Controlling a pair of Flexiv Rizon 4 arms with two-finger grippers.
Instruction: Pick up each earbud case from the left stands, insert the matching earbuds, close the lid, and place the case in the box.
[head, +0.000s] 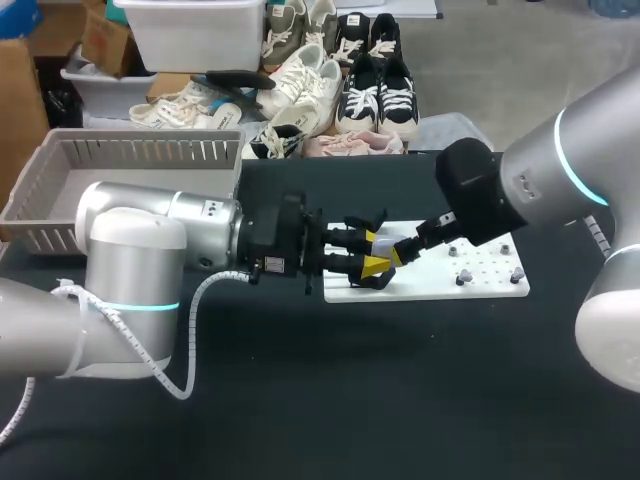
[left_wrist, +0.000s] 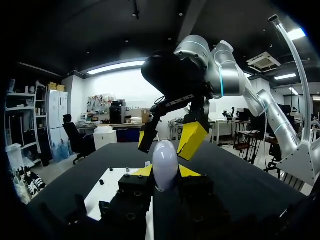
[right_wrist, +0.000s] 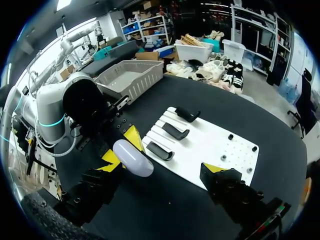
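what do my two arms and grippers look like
The left arm and right arm are rounded silver-grey tubes, each with a glowing teal ring. A white cable runs along the left one. The left gripper and right gripper are black, with yellow-tipped fingers.

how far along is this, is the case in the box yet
Done: one case is off the black stands; the left gripper is shut on the earbud case above the edge of the white board. In hand: the right gripper hangs open just ahead of it. Left: no case shows in the grey box; whether earbuds are in, I cannot tell.
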